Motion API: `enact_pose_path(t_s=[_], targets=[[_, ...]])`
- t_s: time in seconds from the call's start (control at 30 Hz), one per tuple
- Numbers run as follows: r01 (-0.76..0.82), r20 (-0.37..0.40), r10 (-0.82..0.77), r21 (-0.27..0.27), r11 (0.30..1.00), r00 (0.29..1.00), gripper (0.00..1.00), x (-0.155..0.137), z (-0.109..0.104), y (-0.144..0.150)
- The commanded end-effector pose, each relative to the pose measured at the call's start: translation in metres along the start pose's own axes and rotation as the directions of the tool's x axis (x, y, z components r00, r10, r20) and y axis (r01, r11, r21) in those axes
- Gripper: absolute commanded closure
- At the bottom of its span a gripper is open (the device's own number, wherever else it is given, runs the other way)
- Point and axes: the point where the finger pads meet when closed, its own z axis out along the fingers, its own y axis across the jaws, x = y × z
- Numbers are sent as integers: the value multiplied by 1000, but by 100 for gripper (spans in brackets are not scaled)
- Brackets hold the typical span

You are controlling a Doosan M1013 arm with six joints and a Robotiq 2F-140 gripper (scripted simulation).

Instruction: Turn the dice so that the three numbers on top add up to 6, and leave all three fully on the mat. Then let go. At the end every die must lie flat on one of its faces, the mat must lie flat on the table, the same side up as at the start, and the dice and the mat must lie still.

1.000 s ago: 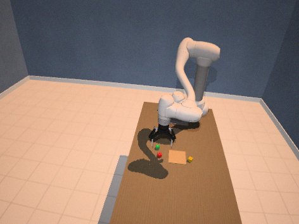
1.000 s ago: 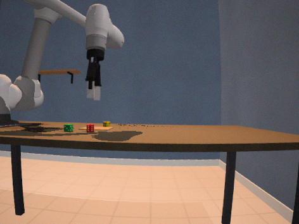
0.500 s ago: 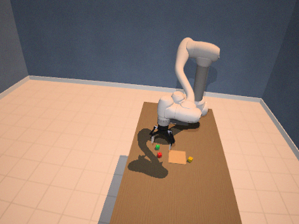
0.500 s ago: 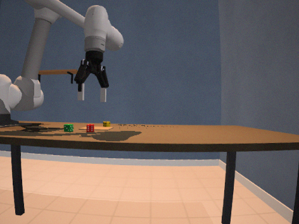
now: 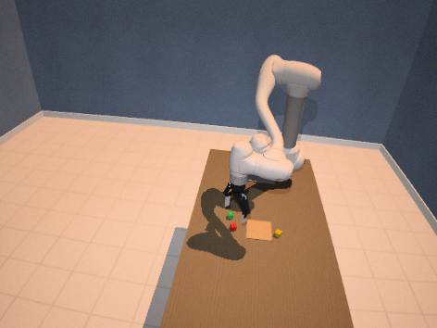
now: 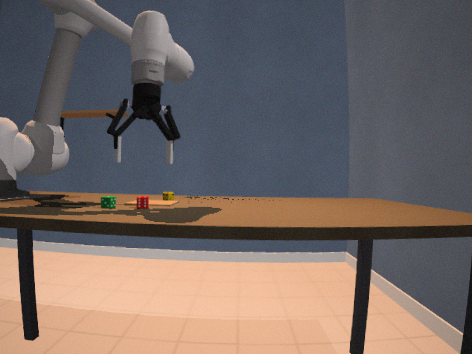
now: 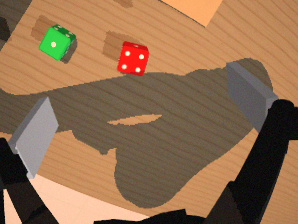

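My gripper (image 5: 235, 210) (image 6: 144, 156) (image 7: 138, 94) is open and empty, and it hangs well above the table. A green die (image 5: 230, 216) (image 6: 108, 202) (image 7: 56, 43) and a red die (image 5: 233, 226) (image 6: 142, 202) (image 7: 133, 59) lie on the bare table, left of the tan mat (image 5: 258, 230) (image 6: 160, 203). The red die shows four pips on top and sits close to the mat's left edge. The green die seems to show one pip. A yellow die (image 5: 278, 233) (image 6: 168, 196) lies just off the mat's right edge; it is out of the wrist view. No die lies on the mat.
The brown table (image 5: 259, 287) (image 6: 300, 210) (image 7: 253, 23) stretches long toward the front. The arm's base stands at the table's far end, and the arm's shadow falls over the table around the dice. A small shelf (image 6: 85, 114) shows behind the arm.
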Motion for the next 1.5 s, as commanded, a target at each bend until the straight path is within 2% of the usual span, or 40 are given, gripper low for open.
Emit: enact_pose_path(t_s=[0.0, 0.13, 0.4, 0.43, 1.47], targets=[[-173, 7, 173, 7, 985, 985, 0, 0, 3, -1], [-301, 8, 300, 6, 954, 954, 0, 1, 5, -3], [-397, 9, 396, 5, 918, 918, 0, 1, 7, -4], [-397, 9, 396, 5, 918, 918, 72, 1, 7, -4], [-397, 9, 396, 5, 918, 918, 72, 1, 7, -4]])
